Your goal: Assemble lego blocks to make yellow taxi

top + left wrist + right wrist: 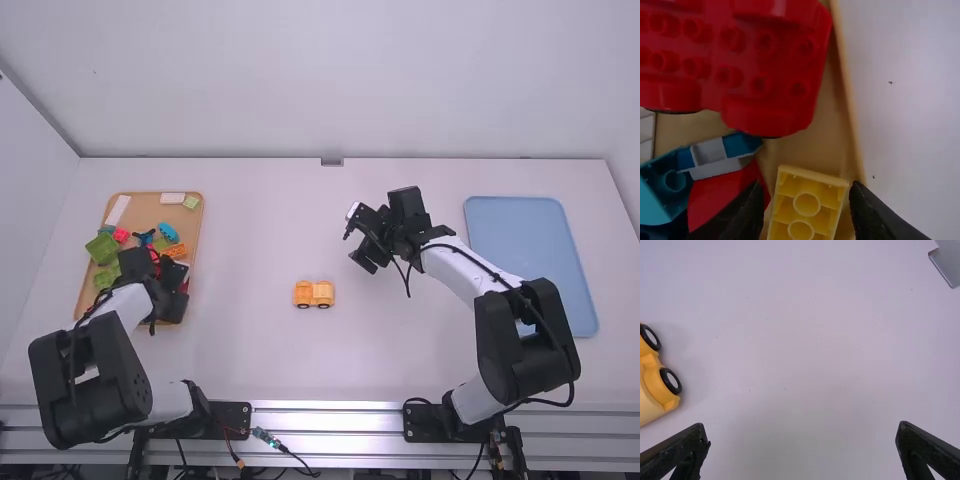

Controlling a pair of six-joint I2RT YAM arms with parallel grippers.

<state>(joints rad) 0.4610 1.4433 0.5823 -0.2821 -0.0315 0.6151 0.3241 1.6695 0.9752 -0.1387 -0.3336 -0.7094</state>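
Left pincer (175, 290): fingers apart, astride a yellow block (807, 206) beside the tan tray's (145, 212) rim, toward its near right corner. Tray sits by bench's (260, 240) left edge. Yellow wheeled car (313, 293) on bench, closer to near edge than far. Right pincer (362, 238) above bench, fingers wide, nothing between. Blue tray (525, 245) near right edge.

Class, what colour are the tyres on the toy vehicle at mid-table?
Black tyres, best seen in the right wrist view.
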